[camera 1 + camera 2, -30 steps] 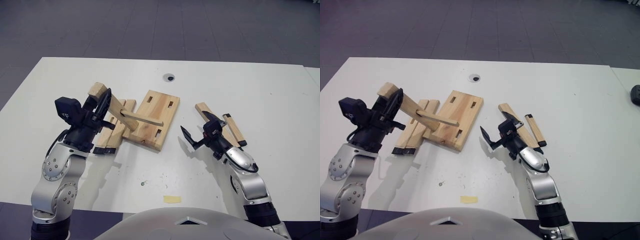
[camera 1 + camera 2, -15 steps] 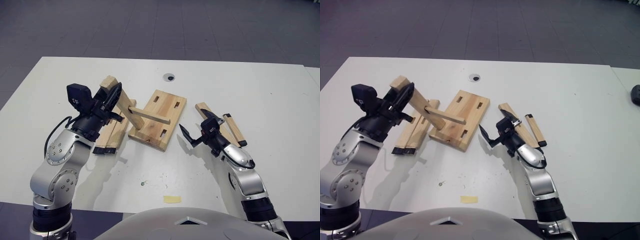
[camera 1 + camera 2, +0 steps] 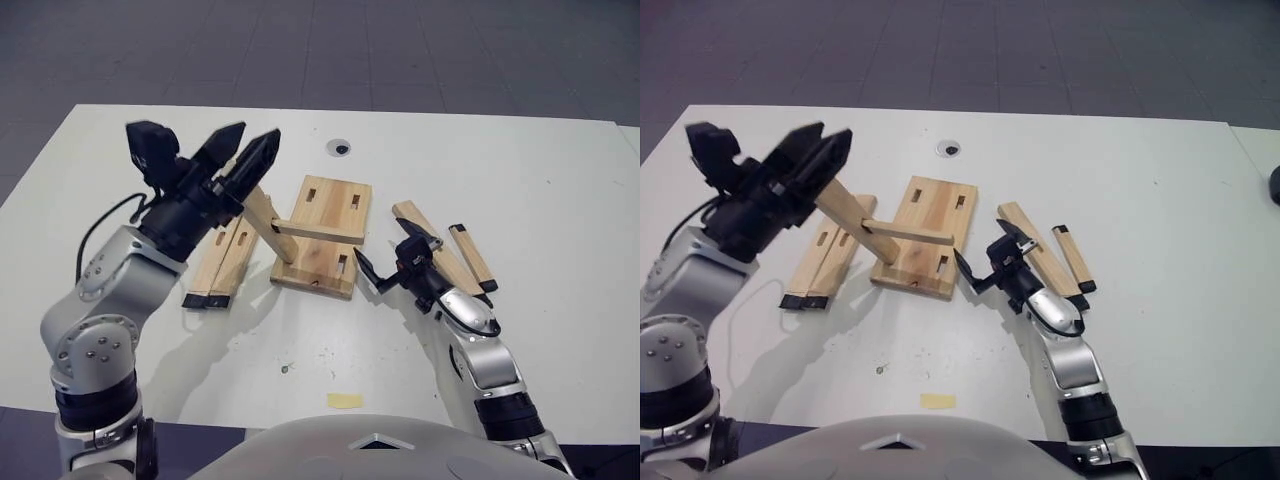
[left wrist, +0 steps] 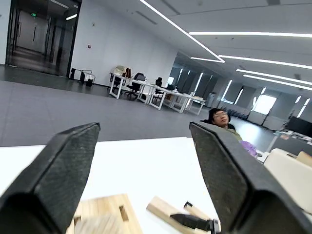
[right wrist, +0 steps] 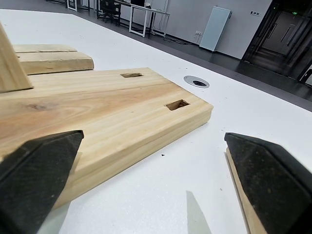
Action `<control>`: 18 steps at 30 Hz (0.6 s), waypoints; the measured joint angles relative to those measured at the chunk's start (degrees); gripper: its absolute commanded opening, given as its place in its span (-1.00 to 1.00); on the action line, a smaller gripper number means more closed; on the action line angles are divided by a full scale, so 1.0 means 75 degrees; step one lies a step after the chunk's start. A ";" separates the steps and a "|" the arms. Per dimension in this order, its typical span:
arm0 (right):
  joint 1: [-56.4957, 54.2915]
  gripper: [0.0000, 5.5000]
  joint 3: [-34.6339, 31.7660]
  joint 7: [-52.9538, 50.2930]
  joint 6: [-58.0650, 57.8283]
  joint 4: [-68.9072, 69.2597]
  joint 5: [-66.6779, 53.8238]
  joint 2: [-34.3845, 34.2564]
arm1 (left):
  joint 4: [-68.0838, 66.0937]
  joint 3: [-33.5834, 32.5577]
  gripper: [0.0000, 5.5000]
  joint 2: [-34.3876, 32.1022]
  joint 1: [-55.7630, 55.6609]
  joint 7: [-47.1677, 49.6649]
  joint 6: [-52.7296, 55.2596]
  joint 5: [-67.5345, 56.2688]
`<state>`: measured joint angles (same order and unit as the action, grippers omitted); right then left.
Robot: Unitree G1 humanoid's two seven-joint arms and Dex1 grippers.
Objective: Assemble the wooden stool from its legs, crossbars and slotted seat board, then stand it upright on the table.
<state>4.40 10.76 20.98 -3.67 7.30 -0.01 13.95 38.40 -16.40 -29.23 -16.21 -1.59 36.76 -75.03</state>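
Note:
My left gripper point(image 3: 243, 150) is raised over the table's left half. It is opening, letting go of the top end of a wooden leg point(image 3: 268, 222). The leg slants down to the slotted seat board point(image 3: 330, 205). A crossbar point(image 3: 322, 233) juts from the leg, level above the board. My right gripper point(image 3: 388, 262) stands open low at the board's right near corner, and the board point(image 5: 97, 105) lies just ahead of its fingertips point(image 5: 39, 165).
Two more legs point(image 3: 222, 260) lie side by side left of the board. Two loose wooden pieces point(image 3: 432, 252) point(image 3: 470, 257) lie right of the right gripper. A cable hole point(image 3: 339, 150) sits at the back, and a yellow note point(image 3: 345, 399) near the front edge.
My left gripper rose and swung toward the board, tipping the leg steeper and carrying the crossbar over the board. The board turned squarer. The right gripper edged closer to it.

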 measured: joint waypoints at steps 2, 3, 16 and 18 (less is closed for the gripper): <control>-0.0025 0.96 0.0006 -0.0054 0.0032 -0.0093 0.0024 -0.0040 | -0.0146 -0.0197 0.58 -0.0195 -0.0800 0.0498 -0.0057 -0.0941; -0.0030 0.96 0.0007 -0.0064 0.0041 -0.0123 0.0046 -0.0053 | -0.0245 -0.0288 0.65 -0.0266 -0.1150 0.0717 -0.0110 -0.1297; 0.0179 0.96 0.0017 -0.0350 0.0252 -0.0244 0.0118 -0.0270 | -0.3236 0.0686 0.96 -0.2301 0.0089 0.0151 0.0088 0.2084; 0.0273 0.96 0.0006 -0.0427 0.0291 -0.0216 0.0118 -0.0299 | -0.3497 0.1469 0.96 -0.2327 0.0814 -0.0613 0.0024 0.3080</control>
<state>6.45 10.81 17.78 -1.49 5.68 0.87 11.71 12.18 -5.39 -46.68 -10.10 -6.18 36.94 -51.93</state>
